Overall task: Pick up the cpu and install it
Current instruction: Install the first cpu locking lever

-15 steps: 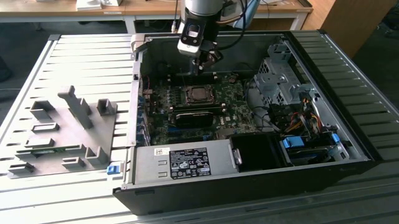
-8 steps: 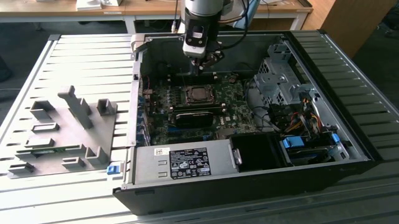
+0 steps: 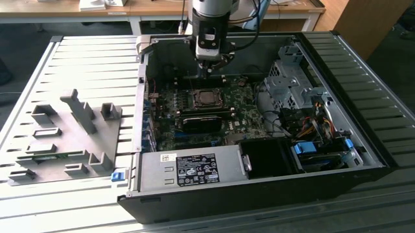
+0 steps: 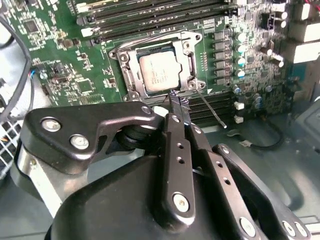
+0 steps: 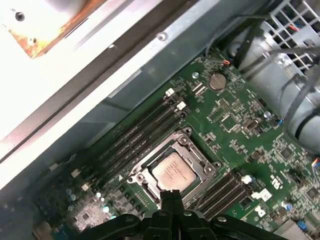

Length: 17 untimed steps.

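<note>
Open computer case fills centre of exterior view; motherboard inside. Socket upper centre of second wrist view, cpu seated within. Claw closed, empty, just beside socket. Cpu light, stiff, fragile; hold by edges.

Daylight is washing out the slatted table in the exterior view; glare is blowing white across the case wall, while the gripper is sitting soft-focused.
</note>
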Each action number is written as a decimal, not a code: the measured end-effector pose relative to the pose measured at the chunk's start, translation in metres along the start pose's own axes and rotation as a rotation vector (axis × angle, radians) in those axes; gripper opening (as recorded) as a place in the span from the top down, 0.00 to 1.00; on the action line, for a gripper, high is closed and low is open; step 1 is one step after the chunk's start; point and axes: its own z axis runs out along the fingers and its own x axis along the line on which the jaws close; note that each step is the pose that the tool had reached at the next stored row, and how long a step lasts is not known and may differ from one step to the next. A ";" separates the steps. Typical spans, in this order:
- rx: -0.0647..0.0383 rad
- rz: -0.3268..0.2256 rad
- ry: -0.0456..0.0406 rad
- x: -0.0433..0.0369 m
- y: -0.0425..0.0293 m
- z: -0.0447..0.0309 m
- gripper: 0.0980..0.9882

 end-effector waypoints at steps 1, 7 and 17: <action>0.000 -0.011 0.0003 0.0000 0.0000 0.0000 0.99; 0.002 -0.056 0.0014 0.0000 -0.0001 0.0001 0.99; 0.003 -0.105 0.0027 0.0000 0.0000 0.0001 0.99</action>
